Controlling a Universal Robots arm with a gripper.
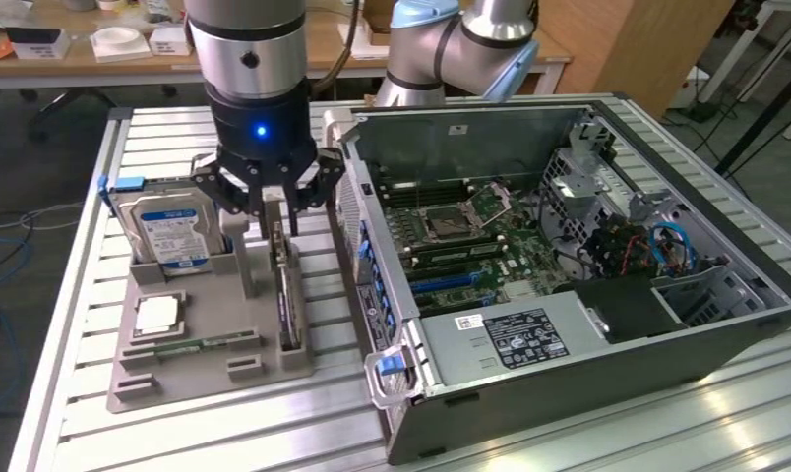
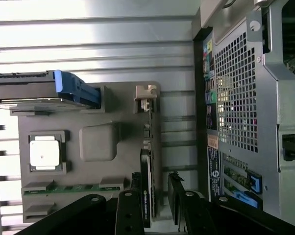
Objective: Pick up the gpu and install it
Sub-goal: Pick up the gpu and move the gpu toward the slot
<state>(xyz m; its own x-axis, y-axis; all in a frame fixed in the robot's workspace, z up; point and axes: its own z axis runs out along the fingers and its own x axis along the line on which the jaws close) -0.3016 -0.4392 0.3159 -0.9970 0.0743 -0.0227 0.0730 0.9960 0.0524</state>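
The gripper (image 1: 278,208) hangs open, one finger on each side of the gpu (image 1: 288,295), which stands on edge in the gray tray (image 1: 212,372) directly below. A clean grasp probably needs the fingers centered and square to the card. Next to the gpu, the tray holds a hard drive (image 1: 172,231), a chip (image 1: 156,315) and a memory stick (image 1: 192,346). Farther off stands an open computer case (image 1: 606,374).

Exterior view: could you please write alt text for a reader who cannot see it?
The robot's open claw straddles the gpu, which stands on edge in a grey tray beside an open computer case. A hard drive stands in the same tray.
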